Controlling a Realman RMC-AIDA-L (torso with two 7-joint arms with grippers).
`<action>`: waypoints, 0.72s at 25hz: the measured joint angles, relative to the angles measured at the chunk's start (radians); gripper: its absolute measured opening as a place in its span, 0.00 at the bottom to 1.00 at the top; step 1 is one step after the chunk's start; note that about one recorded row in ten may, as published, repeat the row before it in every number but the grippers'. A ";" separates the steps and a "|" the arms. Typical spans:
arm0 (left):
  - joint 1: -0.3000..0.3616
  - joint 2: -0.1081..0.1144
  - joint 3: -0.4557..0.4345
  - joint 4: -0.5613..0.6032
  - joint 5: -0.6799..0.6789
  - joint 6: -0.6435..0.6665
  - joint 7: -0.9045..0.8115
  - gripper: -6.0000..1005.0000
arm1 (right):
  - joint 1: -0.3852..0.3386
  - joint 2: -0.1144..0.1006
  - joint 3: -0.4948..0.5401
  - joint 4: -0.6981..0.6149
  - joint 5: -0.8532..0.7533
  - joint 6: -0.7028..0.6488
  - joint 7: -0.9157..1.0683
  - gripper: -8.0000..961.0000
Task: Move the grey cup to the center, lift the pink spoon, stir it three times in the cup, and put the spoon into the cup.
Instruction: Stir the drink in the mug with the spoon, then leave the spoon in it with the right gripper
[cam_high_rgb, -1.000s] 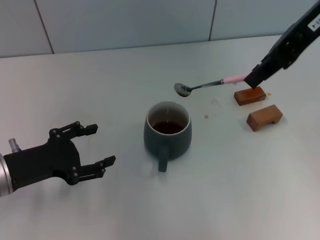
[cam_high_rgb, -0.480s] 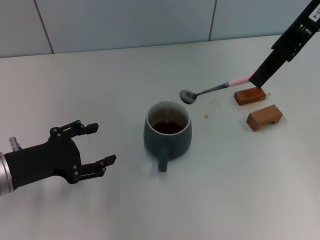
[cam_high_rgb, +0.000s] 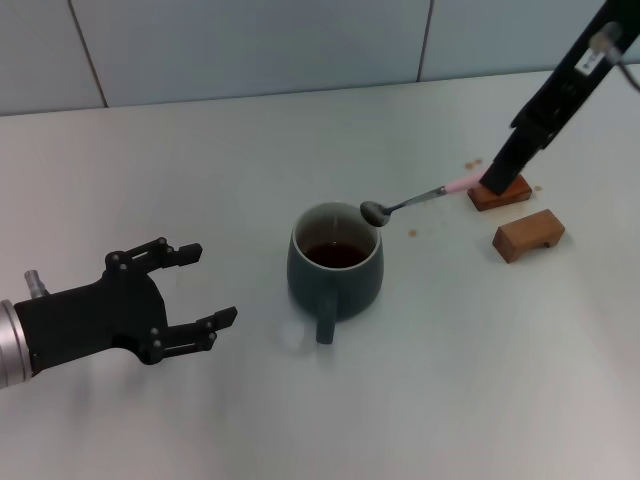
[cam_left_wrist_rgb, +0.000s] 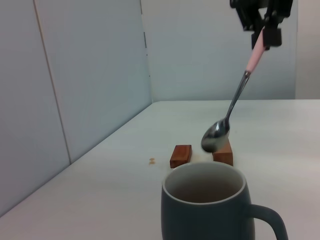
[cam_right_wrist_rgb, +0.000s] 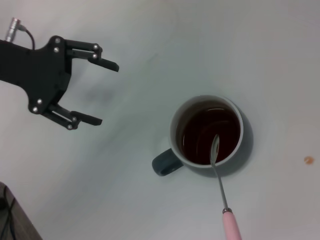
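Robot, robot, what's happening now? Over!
Right gripper holding pink spoon above grey cup. Left gripper open, empty, beside cup. Nothing blocking.

The right gripper (cam_high_rgb: 497, 178) holds the pink spoon (cam_high_rgb: 415, 198) above the grey cup's (cam_high_rgb: 334, 262) two-o'clock rim.

I'm looking at what is probably a lab test cell: a bare white worktop (cam_high_rgb: 200, 160) boxed in by plain pale grey wall panels (cam_left_wrist_rgb: 75, 75).
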 joint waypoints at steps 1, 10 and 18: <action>-0.001 -0.001 0.000 0.000 0.000 0.000 0.000 0.83 | 0.004 0.004 -0.012 0.016 -0.001 0.017 -0.004 0.15; -0.008 -0.003 0.007 -0.004 0.001 0.000 0.000 0.83 | 0.044 0.022 -0.067 0.131 -0.010 0.128 -0.037 0.16; -0.028 -0.002 0.009 -0.026 -0.002 0.000 0.000 0.83 | 0.082 0.035 -0.081 0.238 -0.056 0.208 -0.062 0.16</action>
